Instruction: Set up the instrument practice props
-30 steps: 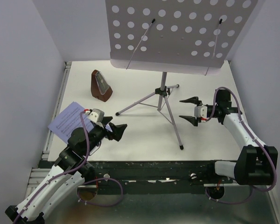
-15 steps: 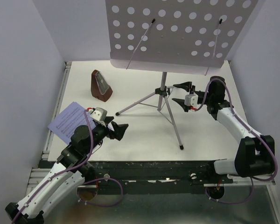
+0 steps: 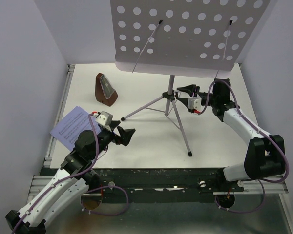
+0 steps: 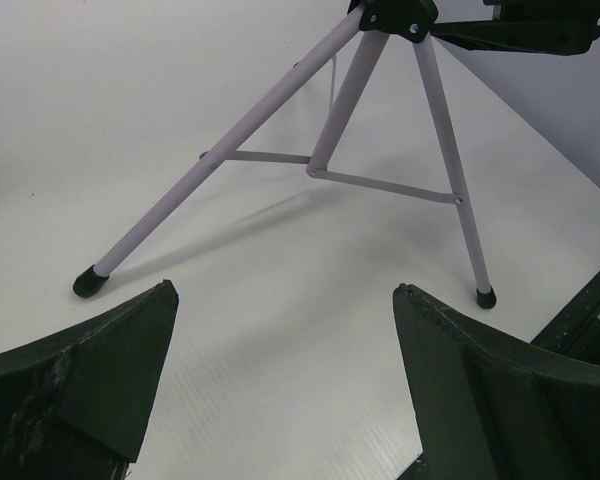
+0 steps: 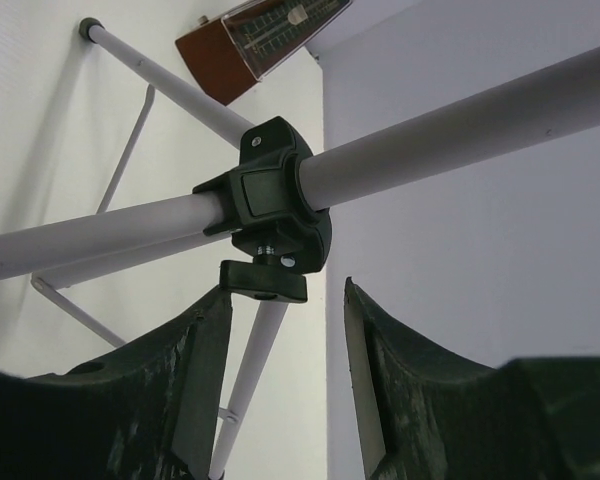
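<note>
While right end effector point(image 3: 181, 95) gapes, lilac music stand point(image 3: 176, 67) — perforated, 3-legged — stands upright.

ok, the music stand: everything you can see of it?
The music stand stands upright on the white table: pale lilac perforated desk with two black-tipped wire page holders, thin metal pole, black clamp collar with a knob, three braced legs on black feet. The desk's visible face is bare. The open right gripper brackets the knob, seemingly without contact.
</note>
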Controlling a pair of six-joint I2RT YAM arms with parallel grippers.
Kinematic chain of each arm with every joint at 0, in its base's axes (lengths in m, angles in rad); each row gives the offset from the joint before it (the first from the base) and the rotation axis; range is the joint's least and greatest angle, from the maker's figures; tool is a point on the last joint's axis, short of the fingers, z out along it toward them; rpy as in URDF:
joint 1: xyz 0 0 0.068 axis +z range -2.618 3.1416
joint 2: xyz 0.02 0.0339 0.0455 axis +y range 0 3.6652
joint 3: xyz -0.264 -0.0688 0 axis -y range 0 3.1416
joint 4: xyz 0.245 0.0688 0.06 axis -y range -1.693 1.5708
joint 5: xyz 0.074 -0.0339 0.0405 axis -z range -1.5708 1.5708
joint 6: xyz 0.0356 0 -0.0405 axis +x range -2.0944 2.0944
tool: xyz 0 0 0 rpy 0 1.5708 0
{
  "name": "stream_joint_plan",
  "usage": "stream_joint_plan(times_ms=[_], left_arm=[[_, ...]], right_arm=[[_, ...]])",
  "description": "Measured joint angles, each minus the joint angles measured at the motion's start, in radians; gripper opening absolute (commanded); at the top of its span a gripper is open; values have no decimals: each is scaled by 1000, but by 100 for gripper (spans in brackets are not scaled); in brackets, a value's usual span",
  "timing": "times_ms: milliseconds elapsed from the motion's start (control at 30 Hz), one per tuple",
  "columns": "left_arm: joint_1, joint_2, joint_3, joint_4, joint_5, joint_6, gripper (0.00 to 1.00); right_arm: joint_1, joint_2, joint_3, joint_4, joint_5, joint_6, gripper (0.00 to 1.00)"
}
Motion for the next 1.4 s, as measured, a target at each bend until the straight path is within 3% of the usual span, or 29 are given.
stream_joint_plan(times_ms=[333,600,967,1400], left_arm=[[0,-4,0,5,8,-9,99],[0,-13,-6,5,9,-16,99],[0,-32,-6,4,10,-16,99],[0,-61,-6,-10,10,-16,99]], right_arm=[[20,6,9,-56,15,-48,43],[21,6,14,-64,27,-49,28],[22,24,58,-64,50,303,17],[20,123,113,59,14,910,10]])
